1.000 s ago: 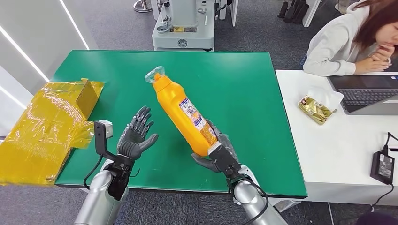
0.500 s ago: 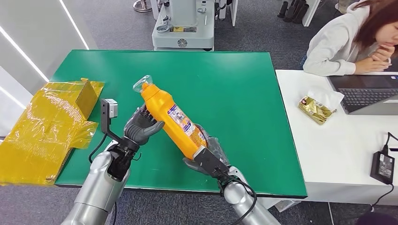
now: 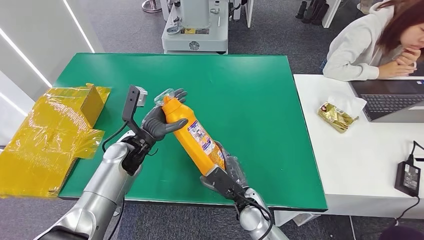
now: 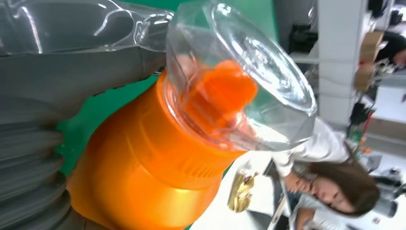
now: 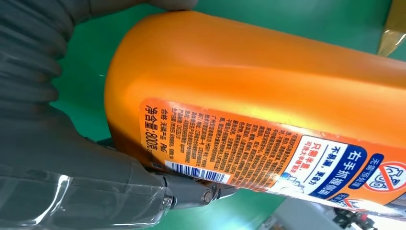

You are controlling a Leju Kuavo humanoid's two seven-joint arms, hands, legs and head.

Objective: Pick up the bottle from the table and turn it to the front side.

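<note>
Your robot holds the orange plastic bottle with a clear faceted cap point(image 3: 192, 132) off the green table point(image 3: 260, 100), gripped at both ends. The bottle's long axis runs diagonally: the base sits low and near the robot, toward its right, and the capped neck points up and away, toward its left. You can see the printed label strip point(image 3: 201, 136) facing upward to the head camera; in the right wrist view the same label point(image 5: 268, 153) shows a barcode and dense text.

Your right hand point(image 3: 226, 175) grips the bottle's base, with grey fingers point(image 5: 186, 191) wrapped against the lower body. Your left hand point(image 3: 157, 122) grips the bottle just below the cap, thumb lying across the orange shoulder and fingers curled behind the neck. In the left wrist view the clear cap point(image 4: 239, 76) is close to the lens, with the orange spout visible inside it.

Note the crumpled yellow film-wrapped carton point(image 3: 50, 135) at the table's left edge. On the adjoining white table point(image 3: 360, 160) lie a gold foil packet point(image 3: 336, 116), a laptop point(image 3: 392, 102) and a black power adapter point(image 3: 407, 177). A person in a white hoodie point(image 3: 365, 45) sits at that table.
</note>
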